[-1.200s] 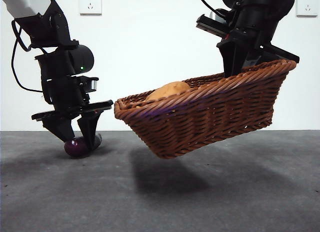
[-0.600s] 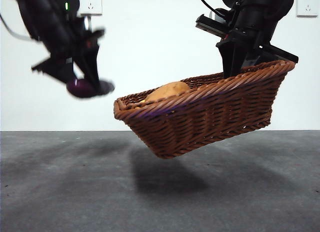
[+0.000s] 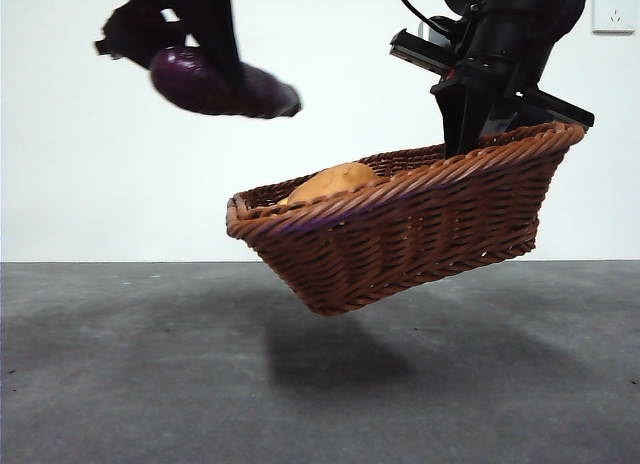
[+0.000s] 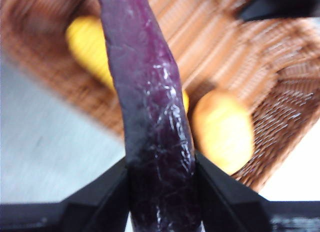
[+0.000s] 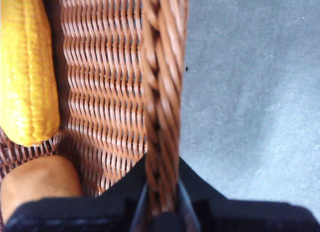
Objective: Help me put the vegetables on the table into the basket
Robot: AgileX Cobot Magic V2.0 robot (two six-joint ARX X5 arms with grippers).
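Observation:
The brown wicker basket (image 3: 400,234) hangs tilted above the table (image 3: 320,374), its high right rim (image 5: 161,102) pinched in my right gripper (image 3: 475,134). A tan potato (image 3: 335,181) and a yellow corn cob (image 5: 25,67) lie inside it. My left gripper (image 3: 225,69) is shut on a glossy purple eggplant (image 3: 215,84), high in the air just left of and above the basket's low end. In the left wrist view the eggplant (image 4: 150,107) stands between the jaws, with the basket (image 4: 280,92), corn cob (image 4: 92,49) and potato (image 4: 222,129) below it.
The basket's shadow (image 3: 335,359) falls on the grey table beneath it. A white wall with two sockets (image 3: 612,9) stands behind.
My left gripper has lifted the eggplant off the table and carried it up and to the right, toward the basket's low end. The basket and the right gripper have barely moved.

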